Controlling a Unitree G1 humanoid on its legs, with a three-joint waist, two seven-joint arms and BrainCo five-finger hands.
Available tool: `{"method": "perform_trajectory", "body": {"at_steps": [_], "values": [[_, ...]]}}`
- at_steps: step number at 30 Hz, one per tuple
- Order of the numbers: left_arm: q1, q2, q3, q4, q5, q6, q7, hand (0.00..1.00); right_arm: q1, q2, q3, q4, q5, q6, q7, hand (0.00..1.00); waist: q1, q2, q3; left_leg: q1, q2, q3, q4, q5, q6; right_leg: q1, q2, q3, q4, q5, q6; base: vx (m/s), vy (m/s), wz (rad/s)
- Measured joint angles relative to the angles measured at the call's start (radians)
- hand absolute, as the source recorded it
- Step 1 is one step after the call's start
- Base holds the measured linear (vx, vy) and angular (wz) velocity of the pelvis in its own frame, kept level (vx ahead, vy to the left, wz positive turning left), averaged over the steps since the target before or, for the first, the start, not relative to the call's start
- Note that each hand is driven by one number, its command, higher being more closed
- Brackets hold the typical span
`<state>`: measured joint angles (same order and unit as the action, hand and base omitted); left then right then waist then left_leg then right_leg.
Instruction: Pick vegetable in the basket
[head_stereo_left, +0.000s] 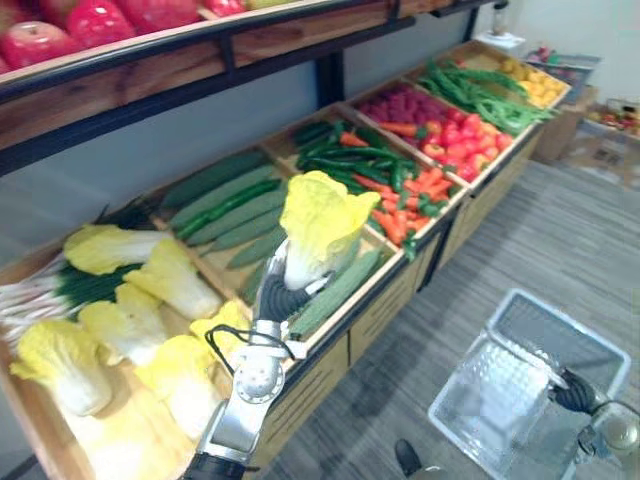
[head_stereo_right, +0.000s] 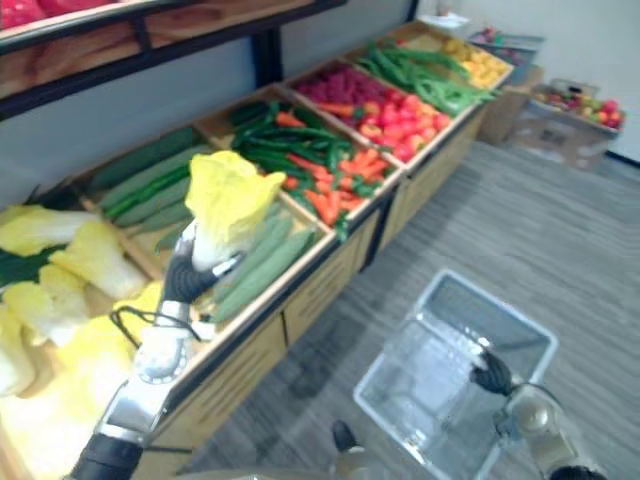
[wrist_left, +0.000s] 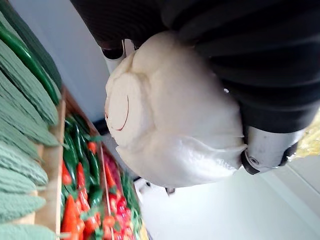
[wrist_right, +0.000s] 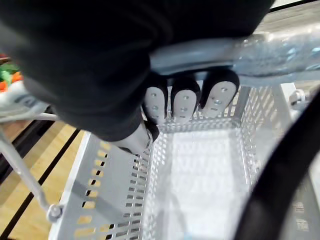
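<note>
Yellow-leaved napa cabbage (head_stereo_left: 318, 225) upright mid-frame, white stem clasped by left robot hand (head_stereo_left: 280, 298) just beneath; right robot hand (head_stereo_left: 574, 391) curled round white plastic basket (head_stereo_left: 575, 322) handle, lower right.

Your tally: one napa cabbage (head_stereo_left: 322, 222) held up over the stand (head_stereo_left: 385, 308), six more cabbages (head_stereo_left: 110, 248) lying at its left end; outlines overlap, so treat six as approximate. Green gourds (head_stereo_left: 240, 215) beside them: at least eight. One white basket (head_stereo_left: 530, 380). Carrots (head_stereo_left: 432, 182): too many for you to count.
</note>
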<state>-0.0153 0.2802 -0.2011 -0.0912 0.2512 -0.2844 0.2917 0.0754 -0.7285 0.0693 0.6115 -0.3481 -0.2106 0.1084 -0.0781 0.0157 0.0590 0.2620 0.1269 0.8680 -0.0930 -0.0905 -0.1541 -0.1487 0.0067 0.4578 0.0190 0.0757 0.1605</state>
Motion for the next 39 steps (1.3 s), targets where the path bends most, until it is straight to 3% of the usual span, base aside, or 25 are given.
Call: {"method": "perform_trajectory", "body": {"at_steps": [5, 11, 22, 32, 39], "values": [[-0.083, 0.021, -0.103, -0.065, -0.021, -0.025, -0.051, 1.0, -0.025, -0.068, 0.059, -0.169, 0.016, -0.017, 0.026, 1.0, 0.002, 0.005, 0.003, 0.002, 0.041, 0.093, 0.113, -0.061, -0.021, -0.005, 0.03, 0.067, 0.011, 0.005, 0.003, 0.04, -0.075, -0.43], [-0.188, 0.094, -0.272, -0.112, -0.207, -0.094, -0.155, 1.0, -0.129, -0.173, 0.196, -0.29, 0.056, -0.06, 0.051, 1.0, 0.0, 0.014, 0.002, 0.005, 0.085, 0.181, 0.195, -0.105, -0.045, -0.023, 0.069, 0.122, 0.027, 0.008, 0.0, 0.02, -0.064, -0.34], [-0.33, 0.21, -0.586, -0.115, -0.327, -0.11, -0.341, 1.0, -0.253, -0.256, 0.294, -0.29, 0.096, -0.079, 0.054, 1.0, -0.013, 0.033, 0.002, 0.02, 0.109, 0.279, 0.243, -0.121, -0.063, -0.039, 0.104, 0.185, 0.037, 0.015, 0.0, 0.0, -0.032, -0.2], [-0.416, 0.265, -0.745, -0.129, -0.356, -0.124, -0.407, 1.0, -0.315, -0.259, 0.32, -0.306, 0.241, -0.076, 0.089, 1.0, -0.038, 0.036, 0.002, 0.022, 0.115, 0.327, 0.267, -0.131, -0.07, -0.056, 0.12, 0.224, 0.038, 0.027, 0.004, -0.02, -0.037, -0.12], [-0.421, 0.268, -0.776, -0.059, -0.343, -0.134, -0.426, 1.0, -0.41, -0.282, 0.437, -0.383, 0.292, -0.077, 0.14, 1.0, -0.073, 0.042, 0.003, 0.041, 0.129, 0.364, 0.3, -0.143, -0.07, -0.058, 0.139, 0.254, 0.044, 0.031, 0.005, -0.01, -0.026, -0.17]]}}
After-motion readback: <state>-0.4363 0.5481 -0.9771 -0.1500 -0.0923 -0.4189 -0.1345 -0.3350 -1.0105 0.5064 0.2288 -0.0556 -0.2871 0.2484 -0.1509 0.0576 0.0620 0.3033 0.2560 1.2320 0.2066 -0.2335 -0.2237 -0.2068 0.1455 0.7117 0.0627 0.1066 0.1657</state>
